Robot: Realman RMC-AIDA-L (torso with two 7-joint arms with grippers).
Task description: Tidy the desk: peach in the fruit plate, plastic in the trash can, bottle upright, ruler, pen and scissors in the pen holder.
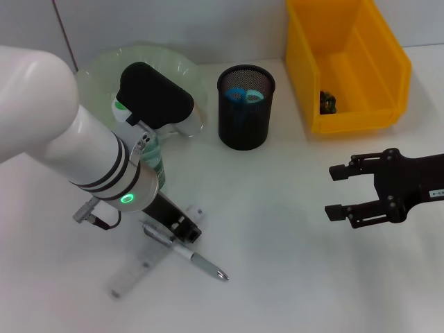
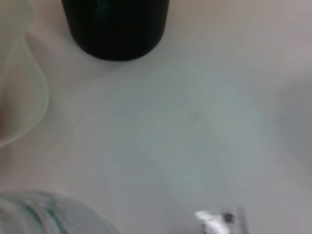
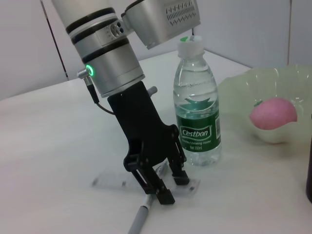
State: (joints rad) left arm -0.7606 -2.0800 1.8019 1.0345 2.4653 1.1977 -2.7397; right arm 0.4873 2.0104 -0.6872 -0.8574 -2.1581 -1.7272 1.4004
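Head view: the left gripper [image 1: 186, 232] is down at the pen [image 1: 198, 261] and ruler [image 1: 139, 267] on the desk; the right gripper [image 1: 338, 192] hovers spread apart near the bin [image 1: 347, 62]. Scissors [image 1: 243, 96] sit in the holder [image 1: 245, 107].

Left wrist view: holder [image 2: 115, 27], bottle [image 2: 48, 214].

Right wrist view: left gripper's [image 3: 170, 187] fingers straddle the ruler, not closed; bottle [image 3: 197, 109] upright; peach [image 3: 273, 113] in the plate [image 3: 263, 83].

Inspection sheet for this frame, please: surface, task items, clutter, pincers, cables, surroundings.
Surface: white desk.
Task items: peach in fruit plate; bottle upright; pen and clear ruler lying on the desk; blue scissors handles in pen holder; yellow trash can holds a small dark item.
Clutter: nothing seen.
Pincers: left pincer open, straddling ruler; right pincer open, above bare desk.
Cables: thin wire at left wrist.
Surroundings: grey wall.
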